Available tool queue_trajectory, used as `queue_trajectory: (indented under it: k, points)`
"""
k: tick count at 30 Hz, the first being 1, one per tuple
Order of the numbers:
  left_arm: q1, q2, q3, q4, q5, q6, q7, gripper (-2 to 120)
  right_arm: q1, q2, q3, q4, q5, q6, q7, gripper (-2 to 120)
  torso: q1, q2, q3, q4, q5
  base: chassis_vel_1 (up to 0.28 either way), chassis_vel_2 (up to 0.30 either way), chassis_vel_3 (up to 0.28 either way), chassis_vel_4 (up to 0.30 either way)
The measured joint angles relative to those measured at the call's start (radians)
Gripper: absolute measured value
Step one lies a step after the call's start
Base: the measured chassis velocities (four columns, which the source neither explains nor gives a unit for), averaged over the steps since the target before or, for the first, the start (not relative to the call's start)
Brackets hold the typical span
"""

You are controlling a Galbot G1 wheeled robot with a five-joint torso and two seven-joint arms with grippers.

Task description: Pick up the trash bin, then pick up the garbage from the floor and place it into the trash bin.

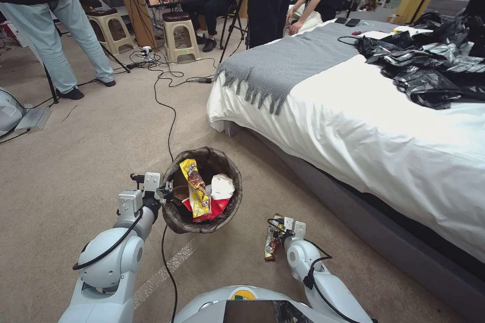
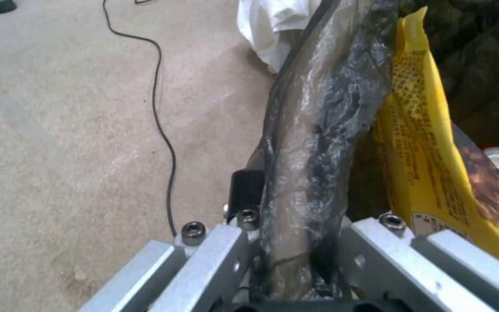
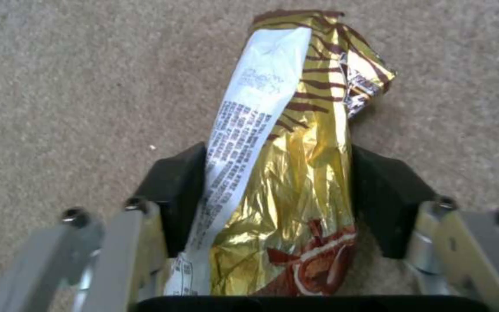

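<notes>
Crinkled foil wrapper (image 3: 296,143) sits between right claw (image 3: 273,195) pads.

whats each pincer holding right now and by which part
The left pincer grips the trash bin by its liner-covered rim. The right pincer is closing on a gold snack wrapper, across its lower half, the other end sticking out over the carpet.

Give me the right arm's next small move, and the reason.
Probably finish closing, then lift and swing toward the trash bin: the right end effector is closing on a gold snack wrapper low by the carpet, while the left end effector grips the bin's rim.
</notes>
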Motion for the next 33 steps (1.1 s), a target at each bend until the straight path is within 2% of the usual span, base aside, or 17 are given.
queue_trajectory:
  k: [1, 4, 8, 11, 12, 14, 16, 17, 23, 25, 27, 28, 29, 30, 31, 32, 33]
  points:
    - [0.000, 0.000, 0.000, 0.000, 0.000, 0.000, 0.000, 0, 0.000, 0.000, 0.000, 0.000, 0.000, 0.000, 0.000, 59, 0.000, 0.000, 0.000, 0.0000, 0.0000, 0.000, 0.000, 0.000, 0.000]
    - [-0.002, 0.000, 0.000, 0.003, 0.001, 0.000, 0.000, 0, -0.010, -0.004, 0.000, 0.015, 0.002, 0.000, 0.000, 46, 0.000, 0.000, 0.000, 0.0006, 0.0007, 0.000, 0.000, 0.000, 0.000]
    - [-0.003, 0.000, -0.001, 0.005, 0.001, 0.000, 0.001, 0, -0.015, -0.006, -0.001, 0.024, 0.004, 0.000, 0.002, 37, 0.000, 0.000, 0.000, 0.0006, 0.0009, 0.000, 0.000, 0.000, 0.000]
    - [-0.003, 0.000, -0.002, 0.007, 0.002, 0.000, 0.002, 0, -0.030, -0.009, -0.005, 0.052, 0.008, -0.002, 0.010, 19, 0.000, -0.001, 0.000, 0.0005, 0.0006, 0.000, 0.000, 0.000, 0.000]
    - [-0.003, 0.000, -0.002, 0.007, 0.002, 0.000, 0.002, 0, -0.030, -0.009, -0.005, 0.052, 0.008, -0.002, 0.010, 19, 0.000, -0.001, 0.000, 0.0005, 0.0006, 0.000, 0.000, 0.000, 0.000]
    - [-0.004, 0.000, -0.001, 0.008, 0.002, 0.000, 0.002, 0, -0.047, -0.011, -0.013, 0.092, 0.025, -0.012, 0.025, 8, 0.000, -0.001, 0.000, 0.0000, 0.0007, 0.000, 0.000, 0.000, 0.000]
    - [-0.004, 0.000, 0.000, 0.009, 0.002, 0.000, 0.003, 0, -0.053, -0.013, -0.017, 0.113, 0.039, -0.018, 0.032, 6, 0.000, -0.001, 0.000, 0.0001, 0.0008, 0.000, 0.000, 0.000, 0.000]
    - [-0.005, 0.001, 0.000, 0.009, 0.003, 0.000, 0.003, 0, -0.058, -0.016, -0.020, 0.134, 0.045, -0.021, 0.040, 0, 0.000, -0.001, 0.000, 0.0002, 0.0007, 0.000, 0.000, 0.000, 0.000]
    - [-0.005, 0.002, 0.002, 0.007, 0.003, 0.000, 0.004, 0, -0.100, -0.055, -0.014, 0.354, 0.131, -0.037, 0.102, 0, 0.000, 0.000, 0.000, 0.0000, 0.0000, 0.000, 0.000, 0.000, 0.000]
    - [-0.005, 0.003, 0.001, 0.005, 0.002, 0.000, 0.004, 0, -0.106, -0.063, -0.006, 0.393, 0.144, -0.039, 0.109, 0, 0.000, 0.000, 0.000, 0.0000, -0.0002, 0.000, 0.000, 0.000, 0.000]
    - [-0.002, 0.005, 0.002, -0.001, -0.002, 0.000, 0.002, 0, -0.119, -0.127, 0.031, 0.576, 0.221, -0.061, 0.151, 0, 0.000, 0.000, 0.000, -0.0002, 0.0002, 0.000, 0.000, 0.000, 0.000]
    - [-0.002, 0.005, 0.002, -0.001, -0.002, 0.000, 0.002, 0, -0.119, -0.127, 0.031, 0.576, 0.221, -0.061, 0.151, 0, 0.000, 0.000, 0.000, -0.0002, 0.0002, 0.000, 0.000, 0.000, 0.000]
    - [-0.001, 0.005, 0.004, -0.004, -0.002, 0.000, 0.000, 0, -0.113, -0.202, 0.058, 0.700, 0.285, -0.082, 0.181, 0, 0.000, 0.000, 0.000, -0.0002, 0.0000, 0.000, 0.000, 0.000, 0.000]
    - [0.000, 0.005, 0.006, -0.005, -0.002, 0.000, -0.001, 0, -0.104, -0.249, 0.072, 0.763, 0.328, -0.094, 0.201, 0, 0.000, 0.000, 0.000, -0.0002, -0.0001, 0.000, 0.000, 0.000, 0.000]
    - [0.000, 0.005, 0.008, -0.006, 0.000, 0.000, -0.002, 0, -0.088, -0.293, 0.089, 0.825, 0.380, -0.107, 0.220, 0, 0.000, 0.000, 0.000, -0.0004, -0.0003, 0.000, 0.000, 0.000, 0.000]
    - [0.000, 0.005, 0.008, -0.006, 0.000, 0.000, -0.002, 0, -0.088, -0.293, 0.089, 0.825, 0.380, -0.107, 0.220, 0, 0.000, 0.000, 0.000, -0.0004, -0.0003, 0.000, 0.000, 0.000, 0.000]
    - [0.001, 0.005, 0.011, -0.008, 0.002, 0.000, -0.002, 0, -0.056, -0.351, 0.115, 0.891, 0.465, -0.124, 0.251, 0, 0.000, 0.000, 0.000, -0.0002, -0.0002, 0.000, 0.000, 0.000, 0.000]
